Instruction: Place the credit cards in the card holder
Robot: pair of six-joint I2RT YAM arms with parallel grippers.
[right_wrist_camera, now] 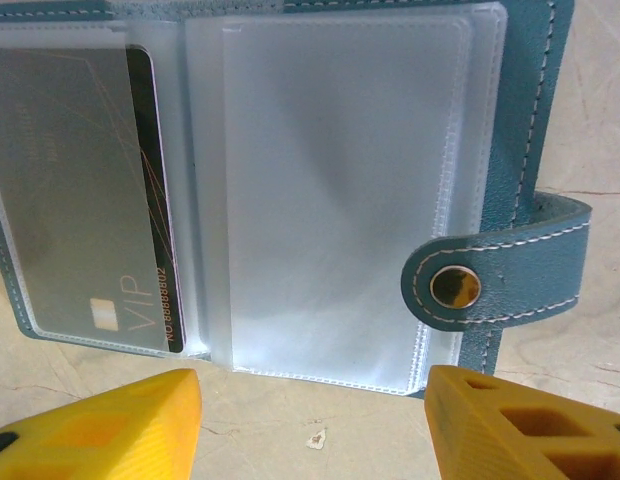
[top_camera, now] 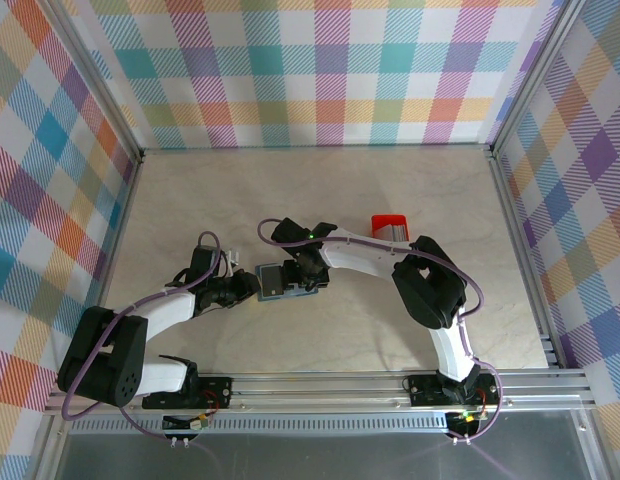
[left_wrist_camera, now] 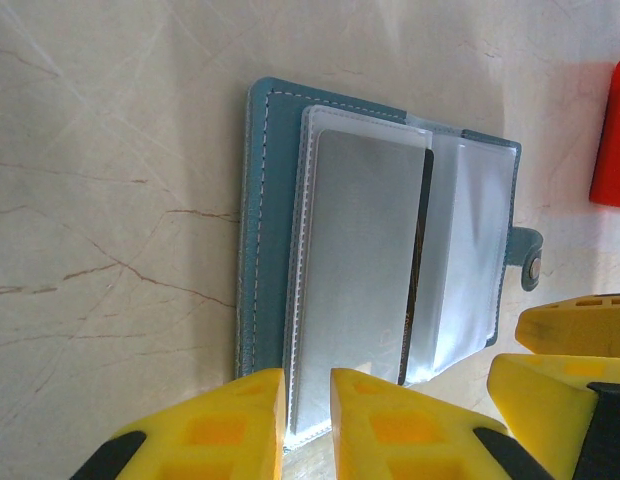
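Note:
The blue card holder lies open on the table between both grippers. In the left wrist view its blue cover carries clear pockets, and a silvery credit card sits inside one, with its dark edge sticking out. My left gripper is shut to a narrow slit over the holder's near edge, with that edge seemingly pinched. In the right wrist view my right gripper stands open just short of an empty clear pocket. The silvery VIP card sits in the left pocket and the clasp tab lies on the right.
A small red tray stands behind and to the right of the holder, and its corner shows in the left wrist view. The right gripper's yellow fingers crowd the holder's clasp side. Checked walls enclose the marbled table.

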